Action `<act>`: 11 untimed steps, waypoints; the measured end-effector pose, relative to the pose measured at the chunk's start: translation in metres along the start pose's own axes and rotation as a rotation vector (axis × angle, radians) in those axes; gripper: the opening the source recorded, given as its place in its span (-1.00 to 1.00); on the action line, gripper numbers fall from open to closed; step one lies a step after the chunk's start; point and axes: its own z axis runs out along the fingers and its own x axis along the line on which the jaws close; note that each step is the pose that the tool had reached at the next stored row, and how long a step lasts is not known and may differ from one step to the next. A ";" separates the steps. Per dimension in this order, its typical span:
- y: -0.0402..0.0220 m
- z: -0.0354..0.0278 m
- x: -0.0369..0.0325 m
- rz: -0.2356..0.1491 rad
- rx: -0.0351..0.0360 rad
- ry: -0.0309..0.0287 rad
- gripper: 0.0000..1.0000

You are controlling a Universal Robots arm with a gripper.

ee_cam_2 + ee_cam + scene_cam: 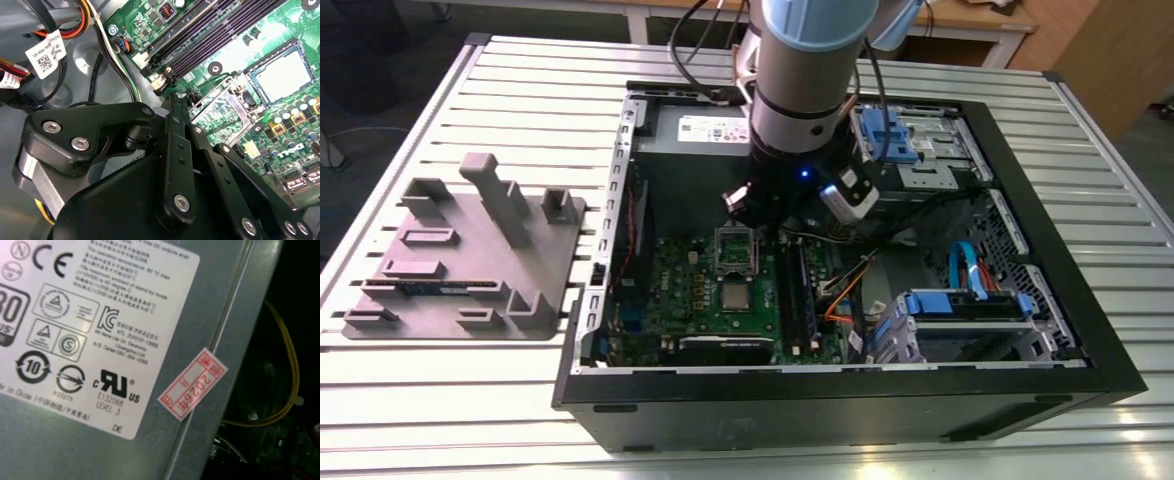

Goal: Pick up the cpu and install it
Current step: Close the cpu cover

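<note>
1. In the first wrist view, a white rating label [100,330] is lying on the grey power supply housing [220,305], carrying certification marks and fine print.
2. A red-bordered sticker [192,385] with red digits is sitting just beside that label.
3. In the second wrist view, a white tag [45,55] with a square code is hanging on a black cable [40,15].

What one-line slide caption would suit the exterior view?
Robot arm reaches into the open computer case, above the motherboard where the cpu lies next to the open socket frame.
</note>
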 end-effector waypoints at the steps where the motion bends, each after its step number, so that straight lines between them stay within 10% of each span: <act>1: 0.0001 0.0000 -0.0002 0.000 0.0000 0.0000 -0.80; 11: 0.0002 0.0007 -0.0012 -0.050 -0.0021 0.0027 -0.80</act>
